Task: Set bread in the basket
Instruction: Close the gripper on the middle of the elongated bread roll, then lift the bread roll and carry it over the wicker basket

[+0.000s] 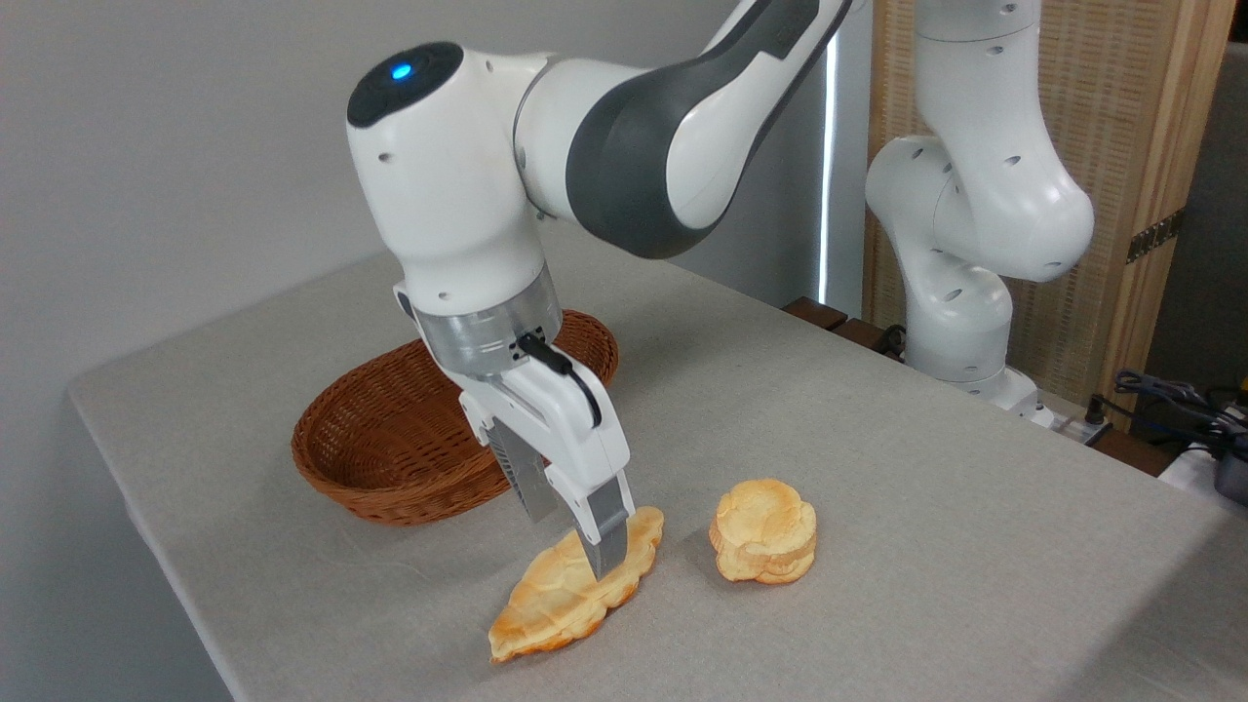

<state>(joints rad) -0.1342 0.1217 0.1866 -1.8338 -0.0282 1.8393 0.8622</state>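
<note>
Grey cloth covers the desk (877,439) on my feed, with a plain pale wall behind it on the left and a slatted wooden screen (1131,127) at the far right.

Taking the basket (390,439) as my landmark: it sits toward the left of the desk, oval, reddish-brown wicker, shallow, and I see nothing inside the part of it that shows. The arm's wrist hangs over the basket's right rim and hides part of it.

Just right of the basket and nearer to me, the tool (603,556) points down onto the bread (556,600). The bread lies flat on the cloth, outside the basket and a little apart from its front-right rim, its long axis running diagonally with one pointed end toward me. One finger (606,531) ends over the bread's middle; the other is to its left, well apart from it, so the tool is not clenched on the bread, but I cannot tell whether it is resting there.

Further right of the basket, beyond the bread and clear of it, sits a small round stacked bun (765,531).

Far right, cables (1170,400) lie off the desk's edge.
</note>
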